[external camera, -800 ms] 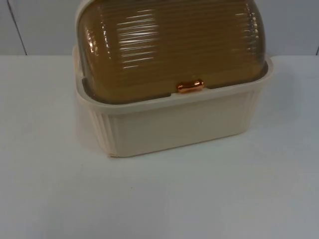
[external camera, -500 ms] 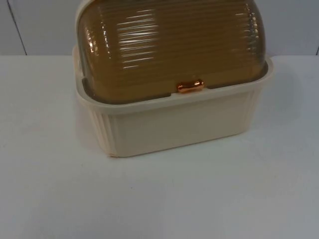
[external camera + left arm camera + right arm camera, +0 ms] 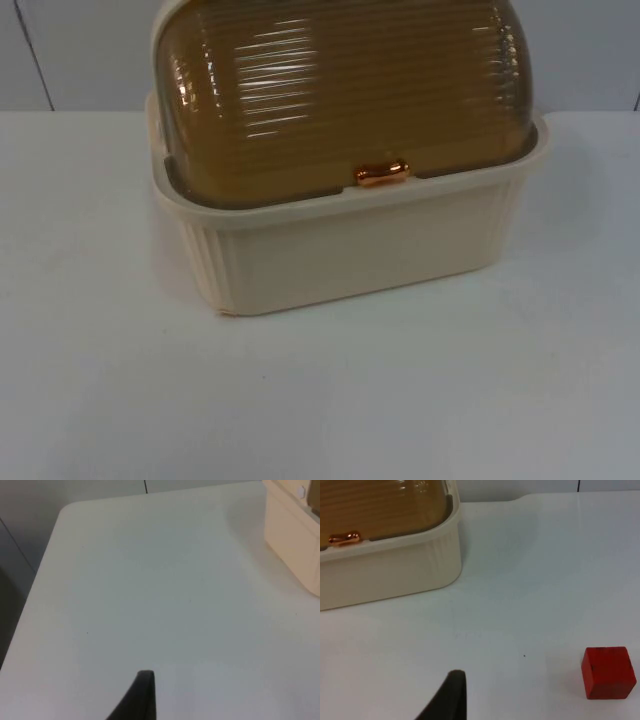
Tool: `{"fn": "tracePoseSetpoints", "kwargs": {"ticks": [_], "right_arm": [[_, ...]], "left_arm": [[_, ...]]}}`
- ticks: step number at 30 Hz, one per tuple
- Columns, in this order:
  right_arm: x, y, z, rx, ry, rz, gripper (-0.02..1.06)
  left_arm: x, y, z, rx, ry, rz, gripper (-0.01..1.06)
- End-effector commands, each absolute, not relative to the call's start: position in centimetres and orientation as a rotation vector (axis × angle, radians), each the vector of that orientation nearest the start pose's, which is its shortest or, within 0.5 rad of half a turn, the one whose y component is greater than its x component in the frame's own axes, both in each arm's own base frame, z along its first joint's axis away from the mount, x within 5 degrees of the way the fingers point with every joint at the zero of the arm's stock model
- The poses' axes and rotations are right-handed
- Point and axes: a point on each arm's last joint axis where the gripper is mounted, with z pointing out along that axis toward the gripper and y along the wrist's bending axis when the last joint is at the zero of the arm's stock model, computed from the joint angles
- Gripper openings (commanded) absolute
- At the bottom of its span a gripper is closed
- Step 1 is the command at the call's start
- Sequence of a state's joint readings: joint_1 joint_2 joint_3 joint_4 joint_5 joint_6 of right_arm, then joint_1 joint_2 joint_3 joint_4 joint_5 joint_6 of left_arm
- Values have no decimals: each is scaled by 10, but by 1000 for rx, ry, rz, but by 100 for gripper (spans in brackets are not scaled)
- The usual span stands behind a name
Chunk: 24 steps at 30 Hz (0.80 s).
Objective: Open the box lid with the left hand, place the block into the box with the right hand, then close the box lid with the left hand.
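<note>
Hanging above the white bench [image 3: 150, 590], the left tool [image 3: 142, 697] shows as one black fingertip over bare surface near a rounded bench corner; whether it is open or closed cannot be told, and nothing is seen in its grip. A cream side wall of the box [image 3: 292, 540] stands well apart from that fingertip.

The right tool [image 3: 447, 697] likewise shows as a single black fingertip above the bench, and how far it is open cannot be told; nothing is seen held by it. The red block [image 3: 608, 672] sits on the bench near this fingertip, off to one side of it, apart from the box and resting flat on one face. The box's cream, ribbed base lies further away from the fingertip, on the other side from the block.

In the top view the box [image 3: 350, 250] stands on the bench close to the grey partition wall [image 3: 80, 50], turned slightly so one front corner points toward the camera. Its lid [image 3: 340, 90] is a domed, ribbed, translucent amber cover, and it is down, its lower edge seated inside the cream rim. A small copper-coloured handle [image 3: 382, 173] sits at the middle of the lid's front edge, just above the rim.
</note>
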State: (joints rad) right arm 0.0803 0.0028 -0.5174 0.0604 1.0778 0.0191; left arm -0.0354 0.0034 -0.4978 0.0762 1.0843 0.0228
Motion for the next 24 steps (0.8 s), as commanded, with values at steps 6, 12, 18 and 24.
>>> {"fn": "tracePoseSetpoints", "kwargs": {"ticks": [6, 12, 18, 24], "right_arm": [[-8, 4, 280, -77, 2042, 126, 105], [-8, 4, 280, -64, 2043, 134, 105], [-8, 4, 282, -6, 2042, 167, 105], [1, 3, 305, -4, 2043, 154, 105]], "left_arm": [[-5, 6, 275, 57, 2059, 67, 105], [-5, 4, 275, 31, 2062, 24, 105], [-2, 3, 277, 32, 2086, 14, 105], [12, 4, 306, 33, 2045, 31, 105]]}}
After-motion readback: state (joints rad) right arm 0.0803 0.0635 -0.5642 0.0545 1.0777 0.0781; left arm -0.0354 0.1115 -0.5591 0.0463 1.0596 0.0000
